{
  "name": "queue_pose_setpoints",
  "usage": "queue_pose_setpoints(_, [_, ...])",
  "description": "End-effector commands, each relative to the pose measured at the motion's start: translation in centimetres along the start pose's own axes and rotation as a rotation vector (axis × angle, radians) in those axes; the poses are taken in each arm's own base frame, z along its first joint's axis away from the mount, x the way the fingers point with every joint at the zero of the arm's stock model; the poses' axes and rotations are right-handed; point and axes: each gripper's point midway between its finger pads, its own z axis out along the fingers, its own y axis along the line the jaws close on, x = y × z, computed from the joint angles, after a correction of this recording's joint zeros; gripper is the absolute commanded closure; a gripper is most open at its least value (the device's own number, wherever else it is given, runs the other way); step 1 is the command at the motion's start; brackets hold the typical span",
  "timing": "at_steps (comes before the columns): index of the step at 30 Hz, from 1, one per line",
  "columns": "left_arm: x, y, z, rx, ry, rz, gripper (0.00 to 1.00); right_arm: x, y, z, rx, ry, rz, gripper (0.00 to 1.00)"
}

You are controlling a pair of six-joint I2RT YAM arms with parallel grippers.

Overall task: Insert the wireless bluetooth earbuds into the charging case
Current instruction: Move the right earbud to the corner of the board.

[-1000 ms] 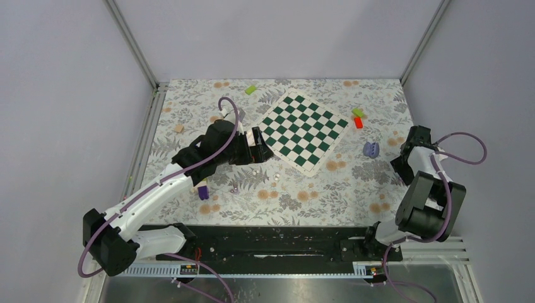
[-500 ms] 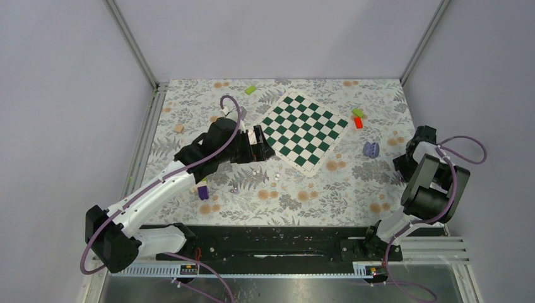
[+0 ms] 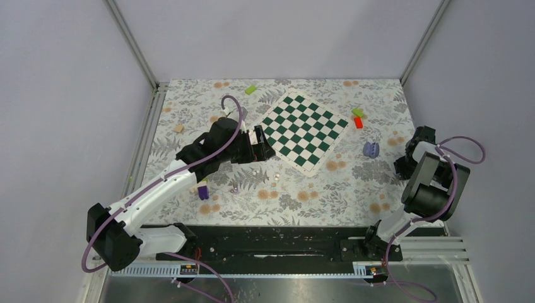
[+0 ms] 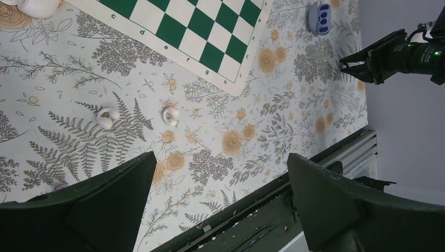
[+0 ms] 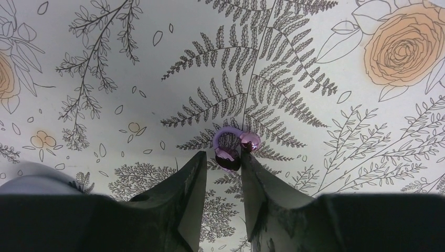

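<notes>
Two white earbuds (image 4: 106, 117) (image 4: 170, 115) lie apart on the floral cloth; they also show in the top view (image 3: 250, 169) (image 3: 276, 178). The charging case (image 4: 36, 5), white with a pinkish tint, is cut off at the top left edge of the left wrist view. My left gripper (image 4: 220, 156) is open wide and empty above the cloth, near the chessboard's left corner (image 3: 260, 146). My right gripper (image 5: 223, 153) is low at the far right (image 3: 405, 168), its jaws a narrow gap apart, with a small purple ring with beads (image 5: 231, 149) at its tips.
A green-and-white chessboard (image 3: 305, 129) lies at the back centre. A green-white-purple stacked block (image 3: 202, 189) and a purplish speck (image 3: 234, 188) lie near the left arm. A bluish piece (image 3: 371, 149), green and red blocks (image 3: 358, 117), a green block (image 3: 250, 89) and a tan cube (image 3: 179, 128) are scattered.
The right arm has folded back toward the right edge of the table. The left arm has barely moved and the earbuds lie where they were.
</notes>
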Motion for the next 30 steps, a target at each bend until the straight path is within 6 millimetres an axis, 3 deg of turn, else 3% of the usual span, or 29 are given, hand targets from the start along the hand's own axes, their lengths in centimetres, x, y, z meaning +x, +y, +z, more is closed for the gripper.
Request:
queue_pose_setpoints(1, [-1.0,-1.7,-0.7,0.061,-0.025,-0.007,0.01,-0.6,0.3,-0.3,-0.016,-0.019,0.008,0.65])
queue_pose_setpoints(8, [-1.1,-0.8,-1.5,0.027,-0.049,0.02,0.01,-0.3,0.0,-1.6,-0.053,-0.03,0.004,0.7])
queue_pose_setpoints(13, [-2.6,0.5,-2.7,-0.069,-0.095,0.094,0.01,1.5,0.9,-3.1,-0.17,0.017,0.002,0.71])
queue_pose_setpoints(19, [-4.1,0.9,-4.3,-0.1,-0.162,0.146,0.01,3.8,2.1,-6.0,-0.319,0.019,-0.017,0.83])
queue_pose_setpoints(24, [-4.6,2.0,-4.7,-0.156,-0.184,0.173,0.01,8.4,5.4,-10.8,-0.44,0.022,-0.221,0.83])
queue_pose_setpoints(30, [-5.4,4.3,-5.3,-0.259,-0.188,0.104,0.01,18.4,9.6,-17.1,-0.598,0.054,-0.519,0.82])
